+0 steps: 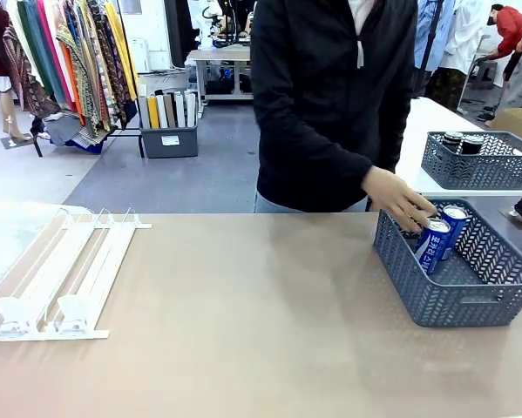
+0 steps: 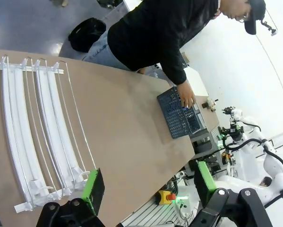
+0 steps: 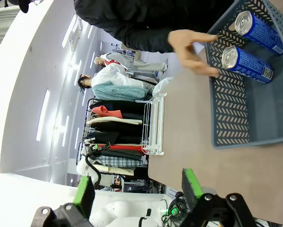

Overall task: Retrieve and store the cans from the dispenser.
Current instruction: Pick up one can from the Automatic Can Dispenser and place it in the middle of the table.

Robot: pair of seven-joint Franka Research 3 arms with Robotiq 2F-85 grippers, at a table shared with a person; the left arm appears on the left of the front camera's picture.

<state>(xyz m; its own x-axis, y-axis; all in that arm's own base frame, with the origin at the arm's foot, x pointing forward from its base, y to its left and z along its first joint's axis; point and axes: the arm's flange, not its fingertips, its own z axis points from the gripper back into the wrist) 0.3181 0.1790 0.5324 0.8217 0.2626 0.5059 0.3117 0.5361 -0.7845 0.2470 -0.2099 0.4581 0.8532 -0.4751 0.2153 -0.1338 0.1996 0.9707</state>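
Observation:
The white dispenser lies at the table's left, and its rail lanes hold nothing. Two blue cans lean in the grey basket at the right, with a person's hand just beside them. In the left wrist view my left gripper is open and high above the table, with the dispenser below it and the basket farther off. In the right wrist view my right gripper is open with nothing in it, off from the basket holding both cans and the hand.
A second grey basket with black cans stands on a white table behind, at the right. The person stands at the far edge, leaning over toward the near basket. Bare brown tabletop stretches between dispenser and basket.

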